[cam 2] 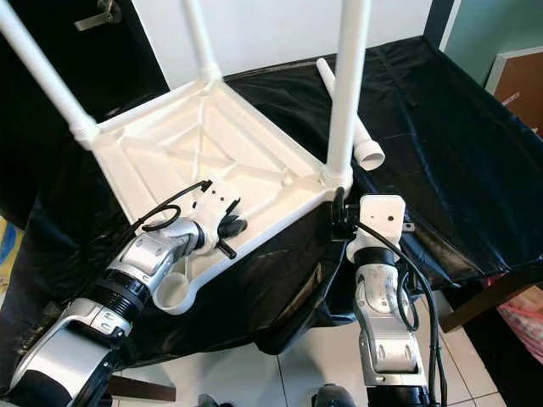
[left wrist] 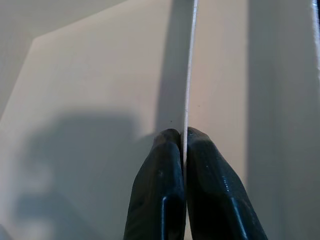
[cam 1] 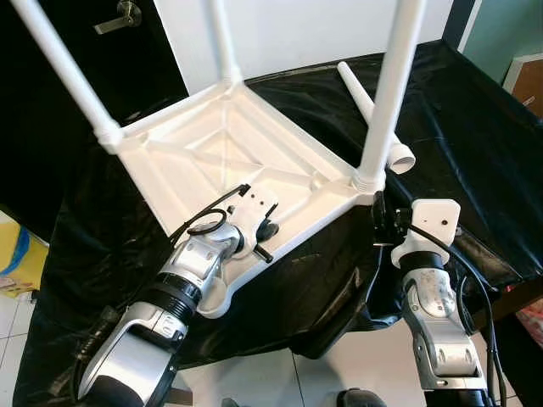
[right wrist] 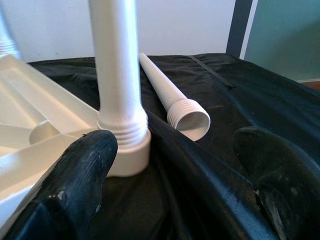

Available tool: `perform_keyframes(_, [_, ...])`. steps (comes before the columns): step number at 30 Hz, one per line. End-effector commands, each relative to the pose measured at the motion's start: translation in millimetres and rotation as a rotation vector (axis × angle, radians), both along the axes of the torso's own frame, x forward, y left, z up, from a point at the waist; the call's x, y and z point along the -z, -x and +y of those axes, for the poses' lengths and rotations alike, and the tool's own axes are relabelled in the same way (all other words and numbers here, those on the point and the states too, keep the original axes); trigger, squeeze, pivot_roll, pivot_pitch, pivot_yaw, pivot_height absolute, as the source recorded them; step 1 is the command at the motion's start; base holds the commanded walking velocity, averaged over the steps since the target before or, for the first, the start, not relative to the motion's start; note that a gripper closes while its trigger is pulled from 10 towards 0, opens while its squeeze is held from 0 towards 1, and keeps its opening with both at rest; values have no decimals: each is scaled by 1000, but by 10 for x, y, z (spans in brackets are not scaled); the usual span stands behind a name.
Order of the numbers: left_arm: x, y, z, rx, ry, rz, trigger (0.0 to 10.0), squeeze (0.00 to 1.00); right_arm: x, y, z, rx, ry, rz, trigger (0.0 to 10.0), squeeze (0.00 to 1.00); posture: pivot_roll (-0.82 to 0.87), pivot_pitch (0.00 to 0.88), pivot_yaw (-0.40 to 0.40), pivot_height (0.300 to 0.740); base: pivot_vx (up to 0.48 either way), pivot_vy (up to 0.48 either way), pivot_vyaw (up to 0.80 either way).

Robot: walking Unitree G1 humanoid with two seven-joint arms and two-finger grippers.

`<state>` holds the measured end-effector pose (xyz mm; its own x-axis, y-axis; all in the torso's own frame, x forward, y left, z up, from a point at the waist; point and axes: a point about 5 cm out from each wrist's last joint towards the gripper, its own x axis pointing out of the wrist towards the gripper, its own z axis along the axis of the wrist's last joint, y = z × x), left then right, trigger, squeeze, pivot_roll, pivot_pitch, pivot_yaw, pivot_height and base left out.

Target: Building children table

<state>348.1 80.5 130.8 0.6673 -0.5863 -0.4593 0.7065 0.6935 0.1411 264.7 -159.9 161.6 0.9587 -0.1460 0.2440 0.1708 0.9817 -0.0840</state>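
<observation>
A white plastic children's table [cam 1: 212, 144] lies upside down on a black cloth [cam 1: 458, 127]. Three white legs stand up from its corners; the near-right leg [cam 1: 392, 85] rises beside my right gripper. The nearest corner socket [cam 2: 173, 291] has no leg in it. A loose leg [cam 1: 369, 106] lies on the cloth behind the table, its threaded end [right wrist: 189, 116] toward me. My left gripper [cam 1: 265, 237] rests on the table's near side, shut on a thin white rib on the table's underside. My right gripper [cam 1: 379, 220] stands open just in front of the near-right leg's base [right wrist: 125, 145], touching nothing.
The black cloth drapes over the front edge onto a white tiled floor [cam 1: 254, 377]. A dark door with a handle [cam 1: 127, 15] is at the back left, a white wall behind. A yellow and blue object [cam 1: 17, 259] sits low on the left.
</observation>
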Motion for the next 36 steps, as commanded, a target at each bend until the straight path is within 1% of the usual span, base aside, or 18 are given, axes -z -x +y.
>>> perform_keyframes(1, [16, -45, 126, -187, -14, -46, 0, 0, 15, 5, 23, -2, -8, 10, 10000, 0, -159, 92, 113, 740, 0, 0, 0])
perform_keyframes(5, [17, -40, 99, -186, -12, -47, 0, 0, 19, 1, 28, -2, -7, 12, 10000, 0, -160, 92, 113, 740, 0, 0, 0])
perform_keyframes(6, [14, -30, 63, -172, -5, -46, 6588, 0, 21, -1, 31, -3, -7, 13, 10000, 0, -160, 92, 114, 740, 0, 0, 0])
perform_keyframes(7, [10, -20, 31, -156, 0, -47, 6588, 0, 23, -2, 32, -4, -7, 15, 10000, 0, -159, 91, 112, 740, 0, 0, 0])
perform_keyframes(8, [-1, -11, -4, -135, 9, -50, 10000, 0, 23, -2, 32, -5, -7, 15, 10000, 0, -159, 91, 112, 740, 0, 0, 0])
perform_keyframes(12, [-21, 5, -57, -105, 35, -47, 10000, 0, 26, -4, 31, -5, -7, 16, 10000, 0, -160, 90, 112, 740, 0, 0, 0])
perform_keyframes(13, [-42, 20, -91, -76, 55, -50, 10000, 78, 27, -6, 34, -6, -6, 17, 10000, 0, -159, 89, 112, 740, 0, 0, 0])
perform_keyframes(14, [-42, 20, -91, -76, 55, -50, 10000, 78, 27, -6, 34, -6, -6, 17, 10000, 0, -159, 89, 112, 740, 0, 0, 0])
perform_keyframes(15, [-64, 39, -124, -56, 94, -39, 10000, 1000, 30, -7, 37, -7, -6, 18, 10000, 0, -160, 89, 112, 740, 0, 0, 0])
perform_keyframes(17, [-125, 91, -195, 12, 154, -39, 10000, 1000, 37, -9, 42, -8, -7, 21, 10000, 0, -159, 89, 112, 740, 0, 0, 0])
perform_keyframes(19, [-138, 106, -210, 27, 166, -34, 10000, 1000, 39, -9, 43, -9, -7, 22, 10000, 0, -159, 89, 112, 740, 0, 0, 0])
perform_keyframes(20, [-166, 143, -238, 74, 177, -40, 10000, 1000, 48, -11, 47, -10, -8, 26, 10000, 0, -158, 87, 110, 740, 0, 0, 0])
perform_keyframes(22, [-248, 194, -264, 149, 201, -85, 10000, 0, 66, -18, 57, -14, -11, 36, 10000, 0, -156, 86, 108, 740, 0, 0, 0])
perform_keyframes(23, [-248, 194, -264, 149, 201, -85, 10000, 0, 66, -18, 57, -14, -11, 36, 10000, 0, -156, 86, 108, 740, 0, 0, 0])
perform_keyframes(26, [-399, 221, -194, 199, 229, -151, 10000, 0, 101, -51, 93, -34, -19, 63, 10000, 0, -150, 84, 103, 740, 0, 0, 0])
perform_keyframes(32, [-488, 183, -26, 151, 214, -186, 10000, 0, 154, -85, 119, -49, -27, 99, 10000, 0, -145, 80, 100, 740, 0, 0, 0])
perform_keyframes(35, [-541, 113, 288, 55, 145, -233, 10000, 0, 218, -124, 116, -46, -33, 140, 10000, 0, -135, 75, 93, 740, 0, 0, 0])
perform_keyframes(36, [-541, 113, 288, 55, 145, -233, 10000, 0, 218, -124, 116, -46, -33, 140, 10000, 0, -135, 75, 93, 740, 0, 0, 0])
